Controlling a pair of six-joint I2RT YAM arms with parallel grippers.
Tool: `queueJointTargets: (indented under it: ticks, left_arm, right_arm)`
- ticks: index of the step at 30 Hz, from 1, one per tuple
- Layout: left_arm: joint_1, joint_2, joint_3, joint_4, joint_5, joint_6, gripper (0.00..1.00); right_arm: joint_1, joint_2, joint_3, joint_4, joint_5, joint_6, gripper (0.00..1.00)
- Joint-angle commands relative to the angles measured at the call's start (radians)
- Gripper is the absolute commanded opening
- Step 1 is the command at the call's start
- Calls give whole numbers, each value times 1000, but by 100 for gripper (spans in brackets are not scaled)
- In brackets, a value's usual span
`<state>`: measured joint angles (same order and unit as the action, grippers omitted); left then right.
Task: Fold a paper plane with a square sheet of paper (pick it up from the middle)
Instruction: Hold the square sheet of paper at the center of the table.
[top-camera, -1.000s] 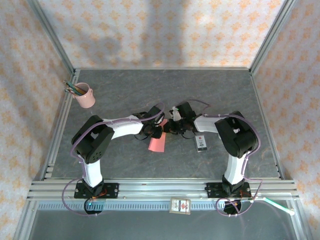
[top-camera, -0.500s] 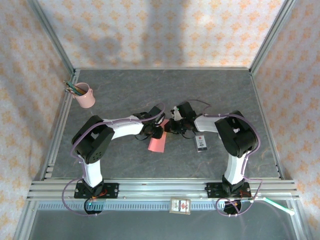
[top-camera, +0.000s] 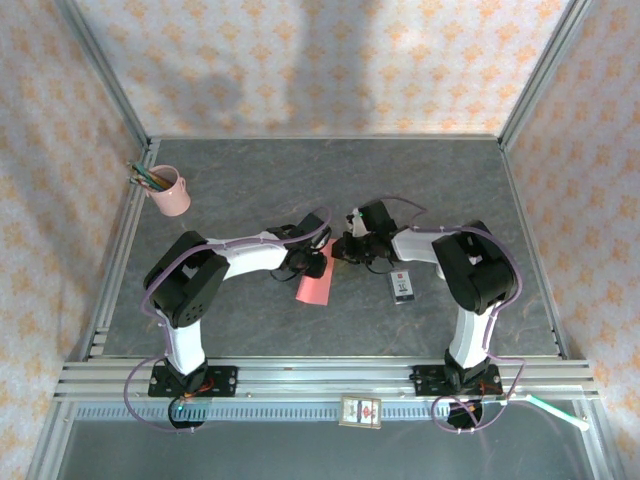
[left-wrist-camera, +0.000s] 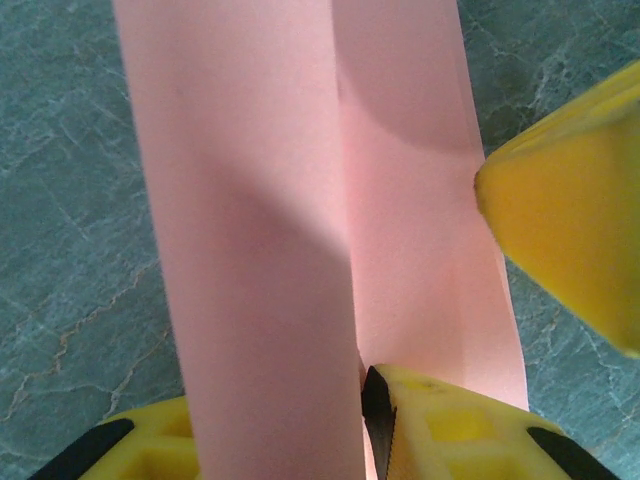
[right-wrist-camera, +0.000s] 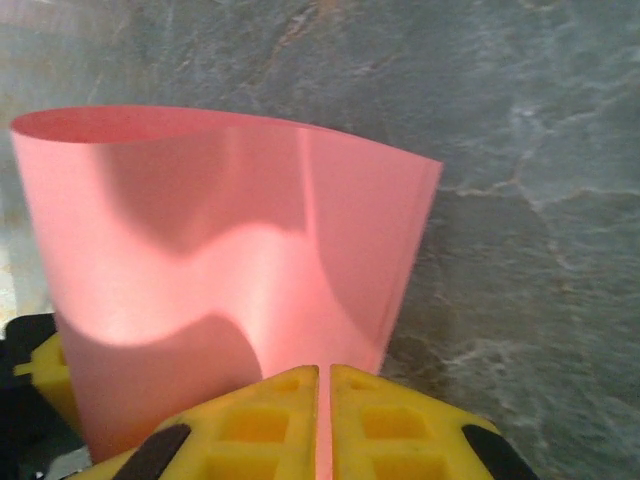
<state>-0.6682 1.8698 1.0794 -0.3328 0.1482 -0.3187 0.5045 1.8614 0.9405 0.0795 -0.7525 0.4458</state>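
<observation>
Patterned wallpaper walls close in a grey marbled counter (top-camera: 300, 180). At its middle, both arms meet over the sheet of paper (top-camera: 314, 288). The far end of the sheet is lifted between them and the rest trails toward the near edge. The right jaws are pressed together on one edge, with a thin pink line caught between them. This probably steadies the curled sheet so a crease can be set. The paper also runs between the left jaws, but I cannot tell whether they pinch it. There are two arms, one sheet, one cup of pencils (top-camera: 170, 192) by the far-left corner, and one small box (top-camera: 403, 286) right of centre.
</observation>
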Motion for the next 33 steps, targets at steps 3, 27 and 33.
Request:
queueJointTargets:
  ticks: [3, 27, 33]
  left_arm:
    - [41, 130, -79, -155, -200, 26, 36]
    - [43, 69, -37, -158, -171, 17, 45]
    - [49, 18, 0, -188, -143, 16, 48]
  right_arm:
    - [19, -17, 9, 42, -22, 30, 11]
    - [34, 94, -24, -90, 197, 17, 6]
    - [33, 98, -34, -92, 208, 6, 5]
